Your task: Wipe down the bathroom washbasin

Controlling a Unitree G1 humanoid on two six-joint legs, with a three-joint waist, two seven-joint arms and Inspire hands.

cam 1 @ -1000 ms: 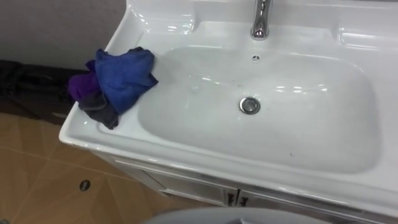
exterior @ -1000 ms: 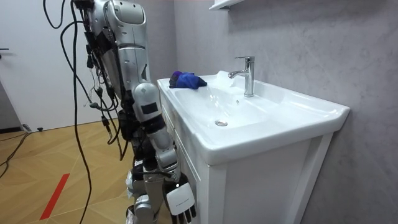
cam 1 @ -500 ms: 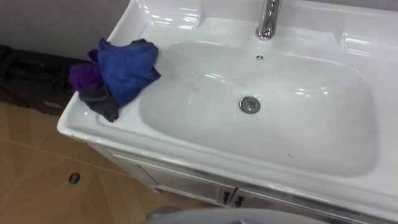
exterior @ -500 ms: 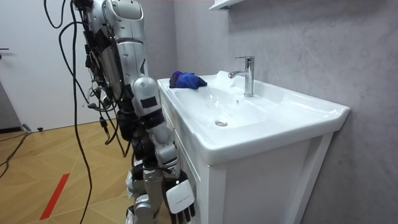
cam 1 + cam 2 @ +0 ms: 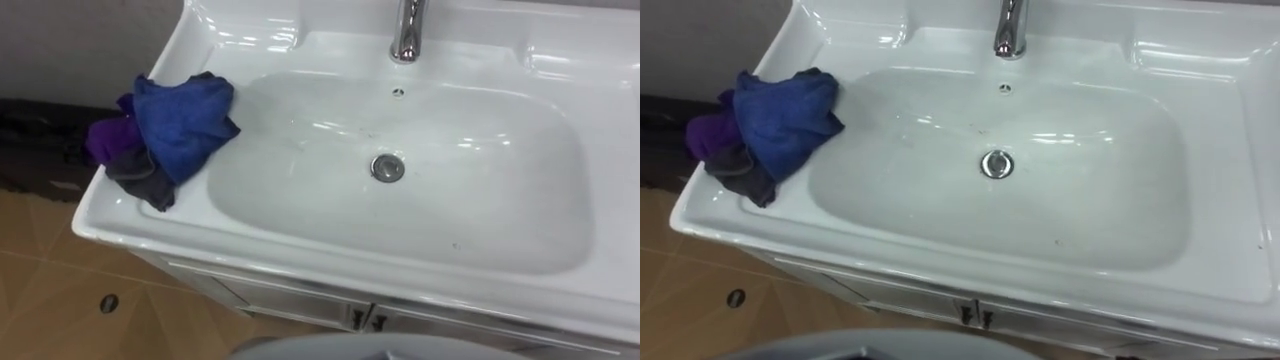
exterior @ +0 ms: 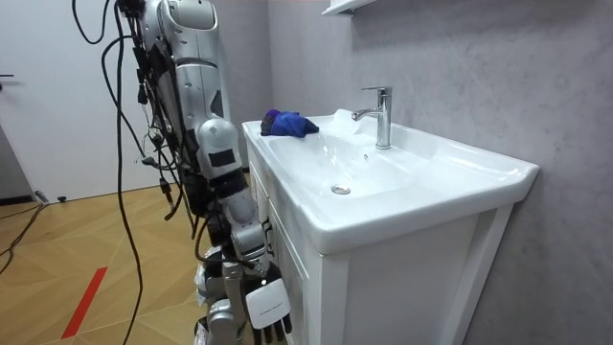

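- The right robot hand (image 6: 269,311) hangs low beside the robot's leg, below the front edge of the white ceramic basin (image 5: 480,190). It touches nothing, and its fingers point down, loose and empty.
- The robot stands upright at the basin's front, facing it, with its arm lowered along its body.
- A crumpled blue cloth (image 5: 185,120) lies on the basin's flat left ledge, with one fold reaching over the edge of the bowl.
- A purple cloth (image 5: 105,140) is bunched against the blue one on the side away from the bowl, near the basin's outer left rim.
- A dark grey cloth (image 5: 145,180) lies under both of them, and its corner sticks out towards the basin's front left corner.
- The bowl itself holds nothing. A round metal drain (image 5: 387,167) sits in the middle of its floor.
- A small overflow hole (image 5: 398,92) is in the bowl's back wall, straight behind the drain.
- A chrome tap (image 5: 405,30) stands upright on the basin's back ledge, directly above the overflow hole.
- A white cabinet (image 5: 280,295) carries the basin from below, and two small dark handles (image 5: 360,318) sit close together under the basin's front rim.
- A wooden floor (image 5: 40,300) lies below the basin's left end, with a small round dark disc (image 5: 109,302) set in it.
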